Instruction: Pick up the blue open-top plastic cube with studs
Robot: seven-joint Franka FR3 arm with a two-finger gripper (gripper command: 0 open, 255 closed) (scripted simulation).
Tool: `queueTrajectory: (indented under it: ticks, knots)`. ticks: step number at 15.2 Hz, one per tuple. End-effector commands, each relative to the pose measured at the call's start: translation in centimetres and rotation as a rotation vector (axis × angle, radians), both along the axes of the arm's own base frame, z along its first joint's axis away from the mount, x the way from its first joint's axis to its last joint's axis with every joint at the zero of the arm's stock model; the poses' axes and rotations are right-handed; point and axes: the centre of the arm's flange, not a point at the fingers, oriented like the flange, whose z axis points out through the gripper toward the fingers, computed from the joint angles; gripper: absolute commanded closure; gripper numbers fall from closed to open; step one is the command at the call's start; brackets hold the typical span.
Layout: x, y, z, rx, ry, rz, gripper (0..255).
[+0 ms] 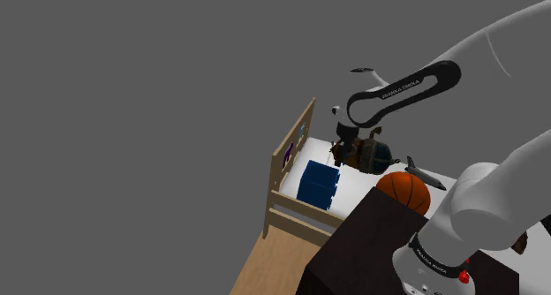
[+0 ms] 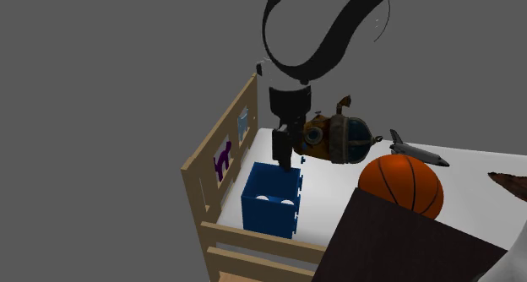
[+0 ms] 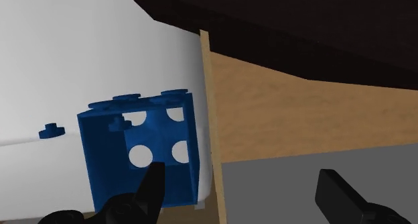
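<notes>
We find the gripper wide open and empty above the blue cube, which sits on the white bed just beside its wooden rail. If we descend here, one finger may strike that rail, since the jaws straddle it.

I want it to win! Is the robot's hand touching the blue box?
Cannot tell. In the wrist view one finger of the gripper overlaps the blue cube; neither contact nor gap shows plainly.
</notes>
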Motion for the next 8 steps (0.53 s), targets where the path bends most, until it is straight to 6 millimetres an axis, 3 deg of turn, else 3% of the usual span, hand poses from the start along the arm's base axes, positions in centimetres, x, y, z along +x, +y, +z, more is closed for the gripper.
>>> queueTrajectory:
  ticks: [1, 8]
  knots:
    - [1.2, -0.4, -2.6, 0.0, -0.004, 0.017, 0]
    - [4.6, -1.5, -11.1, 0.005, -0.01, 0.076, 0]
